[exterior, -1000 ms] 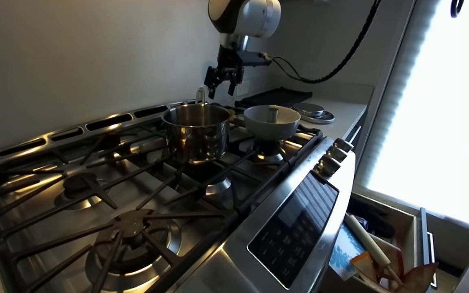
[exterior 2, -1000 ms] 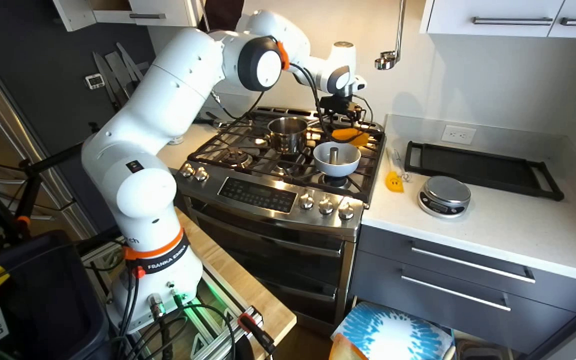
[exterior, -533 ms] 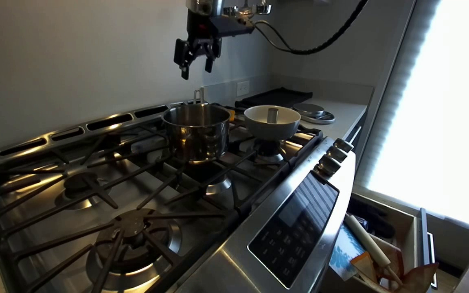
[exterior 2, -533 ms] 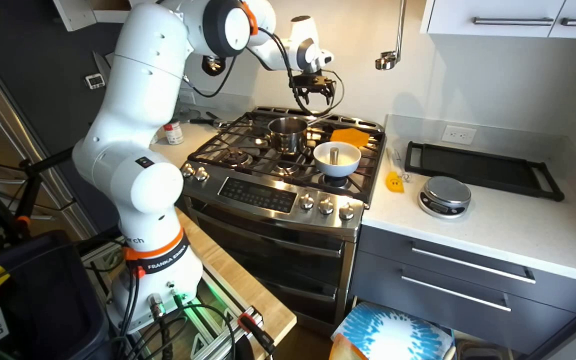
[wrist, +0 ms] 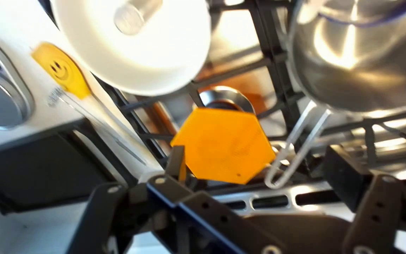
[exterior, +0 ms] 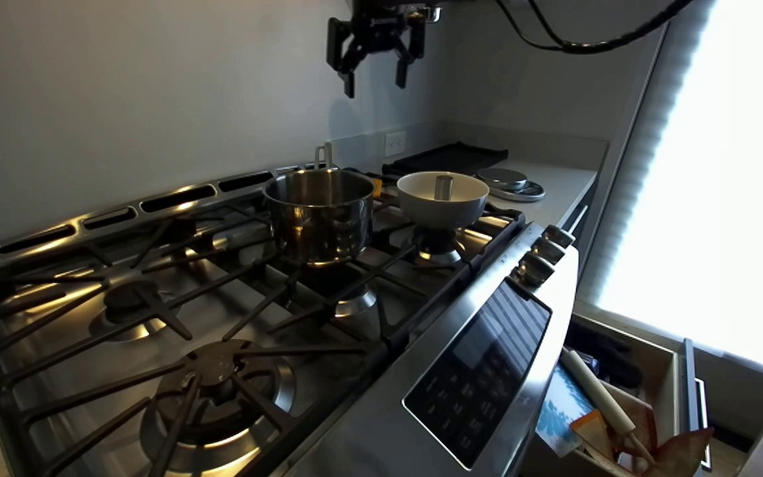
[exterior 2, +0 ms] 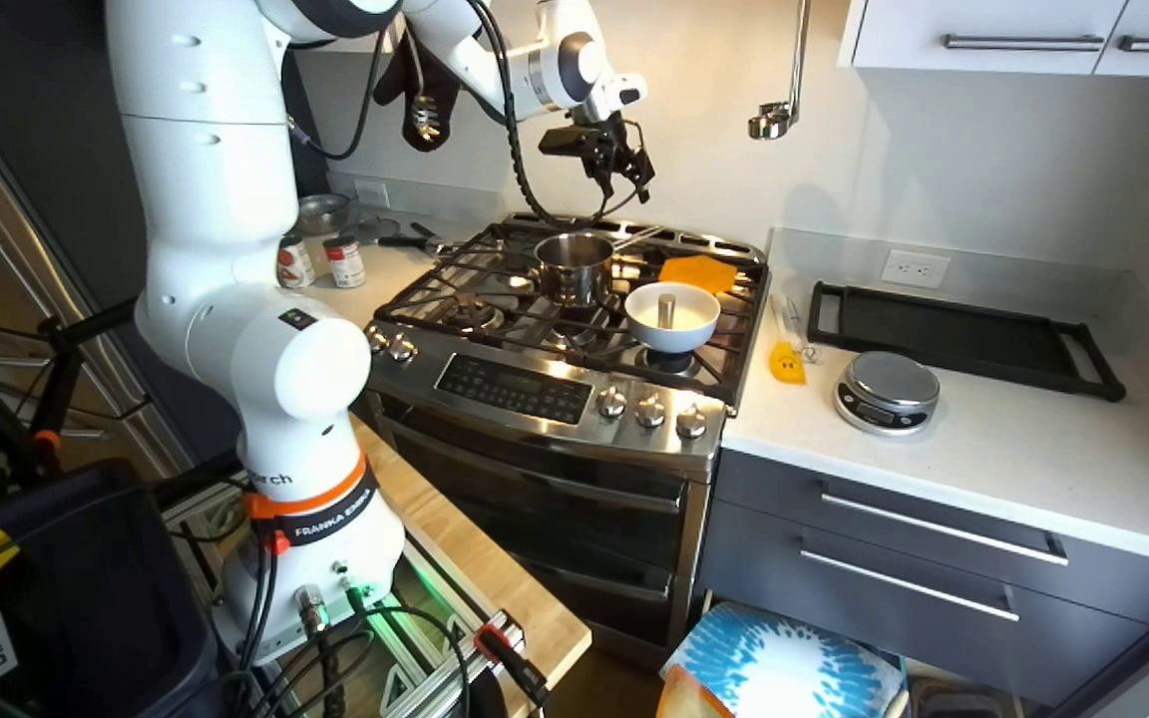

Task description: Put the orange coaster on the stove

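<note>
The orange coaster (exterior 2: 699, 273) is a flat hexagon lying on the rear grate of the stove (exterior 2: 415, 377), behind the white bowl. In the wrist view the whole coaster (wrist: 226, 146) shows except a corner behind a finger. In an exterior view only a sliver of the coaster (exterior: 377, 188) shows behind the pot. The stove (exterior: 328, 430) has black grates and a steel front. My gripper (exterior: 375, 87) is open and empty, high above the back of the stove. It also shows in an exterior view (exterior 2: 626, 193) and in the wrist view (wrist: 256, 160), well apart from the coaster.
A steel pot (exterior 2: 574, 284) stands on the stove, its handle pointing back near the coaster. A white bowl (exterior 2: 671, 334) holds a metal cylinder. A yellow spatula (exterior 2: 787, 363), a scale (exterior 2: 887, 392) and a black tray (exterior 2: 963, 334) lie on the counter. A faucet (exterior 2: 772, 120) hangs above.
The gripper has risen from low over the rear of the stove near the coaster, and the wrist has turned. The coaster stays on the stove.
</note>
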Controlling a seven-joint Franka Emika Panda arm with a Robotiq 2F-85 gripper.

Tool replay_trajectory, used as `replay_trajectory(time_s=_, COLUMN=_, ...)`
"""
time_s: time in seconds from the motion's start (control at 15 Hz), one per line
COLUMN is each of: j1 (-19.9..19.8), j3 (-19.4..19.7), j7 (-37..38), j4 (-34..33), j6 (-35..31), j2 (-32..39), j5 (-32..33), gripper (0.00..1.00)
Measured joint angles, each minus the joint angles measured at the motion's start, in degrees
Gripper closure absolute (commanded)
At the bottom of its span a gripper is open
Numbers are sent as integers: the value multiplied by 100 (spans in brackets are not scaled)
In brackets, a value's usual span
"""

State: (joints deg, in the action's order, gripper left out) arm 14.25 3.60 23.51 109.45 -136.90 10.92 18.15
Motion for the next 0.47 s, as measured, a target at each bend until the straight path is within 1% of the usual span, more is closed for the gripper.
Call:
replay_trajectory(time_s=0.13, j1=-99, j3=-13, j7=52, j4=581, j6=573, j2=-443, j5=230, gripper=0)
replay_trajectory(time_s=0.27, j1=-215, j3=-104, j7=-163, j4=1059, j6=1069, j2=-792, j5=436, gripper=0)
replay_trajectory(time_s=0.4, j1=-332, j3=-215, j7=-481, j4=1375, j6=1402, j2=-1031, j5=575, gripper=0)
replay_trajectory(time_s=0.47, j1=-394, j3=-260, j7=-585, j4=1500, j6=1466, j2=-1137, j5=672, gripper=0)
